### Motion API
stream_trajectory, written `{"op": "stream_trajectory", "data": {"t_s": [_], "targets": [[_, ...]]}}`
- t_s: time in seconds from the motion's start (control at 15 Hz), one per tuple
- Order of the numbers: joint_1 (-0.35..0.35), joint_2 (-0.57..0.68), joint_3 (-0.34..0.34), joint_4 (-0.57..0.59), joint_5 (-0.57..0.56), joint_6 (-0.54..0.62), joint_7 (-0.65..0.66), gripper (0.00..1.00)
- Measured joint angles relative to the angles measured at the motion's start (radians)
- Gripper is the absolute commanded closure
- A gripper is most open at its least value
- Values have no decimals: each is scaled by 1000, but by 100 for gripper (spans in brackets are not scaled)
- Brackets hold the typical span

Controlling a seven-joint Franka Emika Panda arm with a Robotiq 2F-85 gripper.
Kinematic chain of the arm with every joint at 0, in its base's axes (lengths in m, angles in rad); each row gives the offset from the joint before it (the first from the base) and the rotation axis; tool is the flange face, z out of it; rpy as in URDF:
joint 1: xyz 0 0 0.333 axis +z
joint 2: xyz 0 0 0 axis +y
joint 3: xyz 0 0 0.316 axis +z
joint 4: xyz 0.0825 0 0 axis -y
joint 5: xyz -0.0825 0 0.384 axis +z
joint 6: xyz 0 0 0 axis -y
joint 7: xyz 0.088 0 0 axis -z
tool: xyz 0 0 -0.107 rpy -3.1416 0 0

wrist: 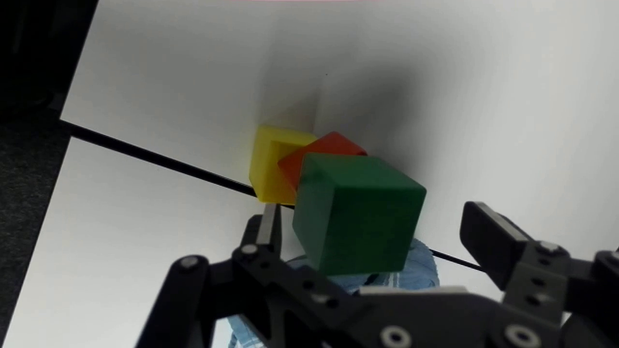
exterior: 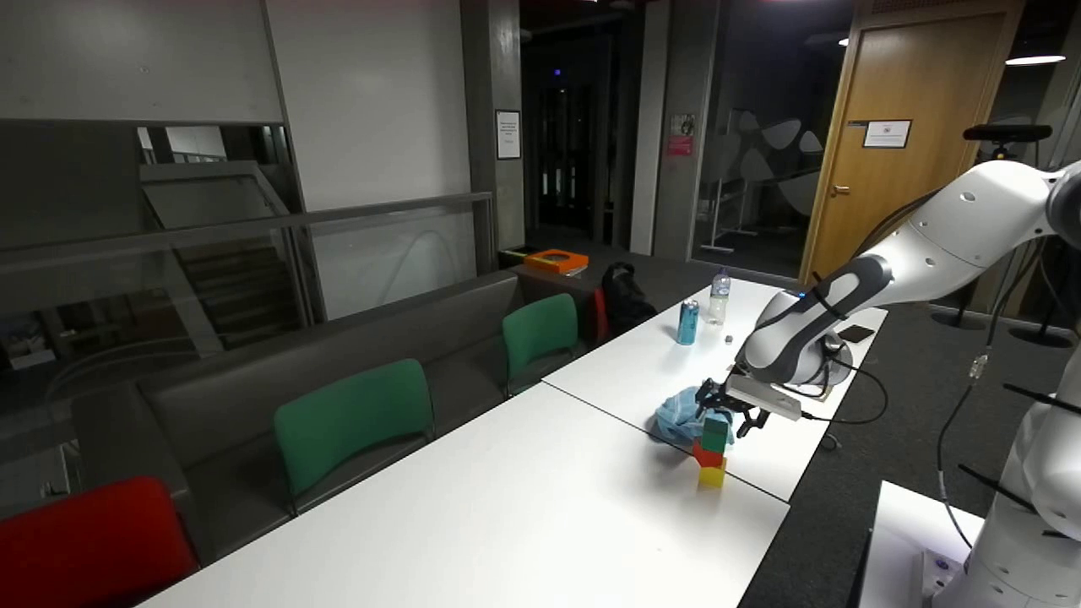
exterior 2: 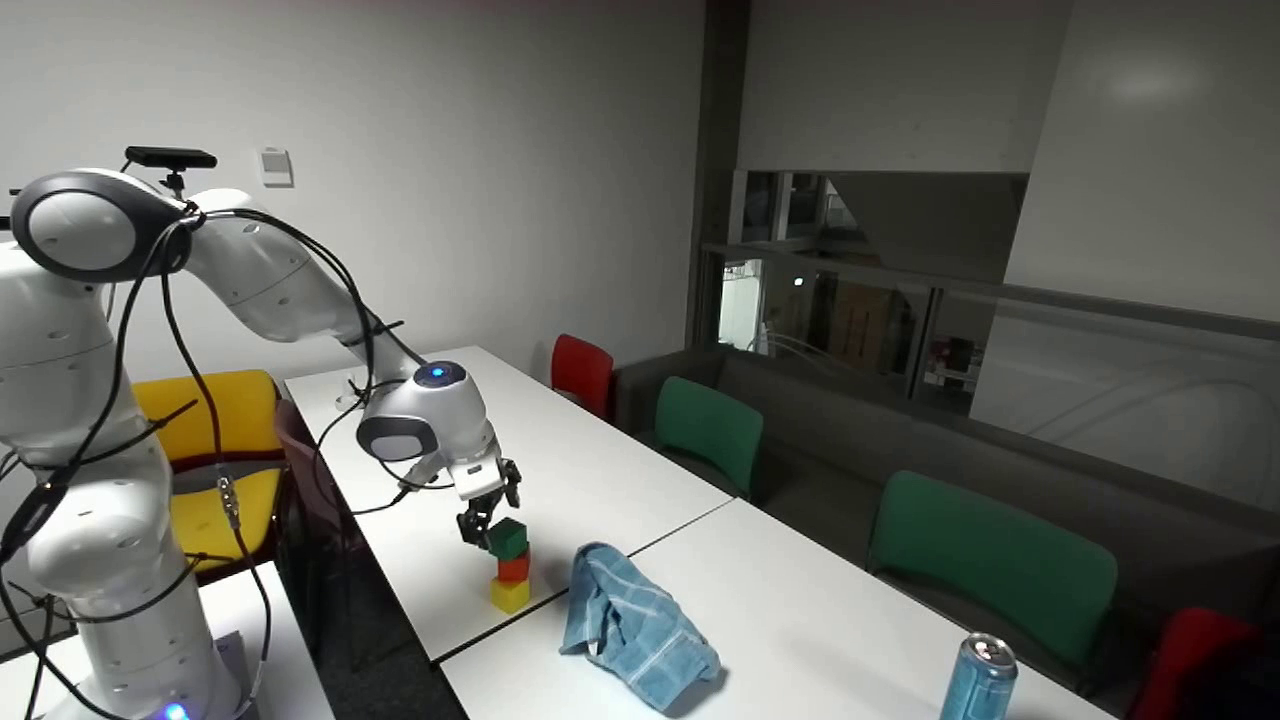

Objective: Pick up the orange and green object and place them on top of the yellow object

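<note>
Green block [wrist: 358, 212], plain and crisp-edged, sits atop the turned orange block [wrist: 325, 148], itself on the bright yellow block [wrist: 263, 166], which rests on the white table [wrist: 184, 82] by a seam [wrist: 159, 161]; gripper [wrist: 372, 211] spread wide, holding nothing; blue cloth [exterior 2: 640, 635] nearby.

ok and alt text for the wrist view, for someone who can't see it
A green block sits atop an orange block on a yellow block, seen from above on a white table. The open tool fills the foreground, a gap showing on each side of the green block. A blue cloth is partly hidden.
</note>
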Motion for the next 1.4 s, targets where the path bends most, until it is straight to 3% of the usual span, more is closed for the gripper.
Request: {"op": "stream_trajectory", "data": {"t_s": [0.27, 0.47, 0.73, 1.4], "targets": [[-1, -25, 0, -2, -4, 12, 0, 0], [0, -116, 9, -49, -17, 80, 0, 0], [-33, -231, 74, -81, -30, 132, 0, 0], [-44, -231, 85, -77, -31, 132, 0, 0]]}}
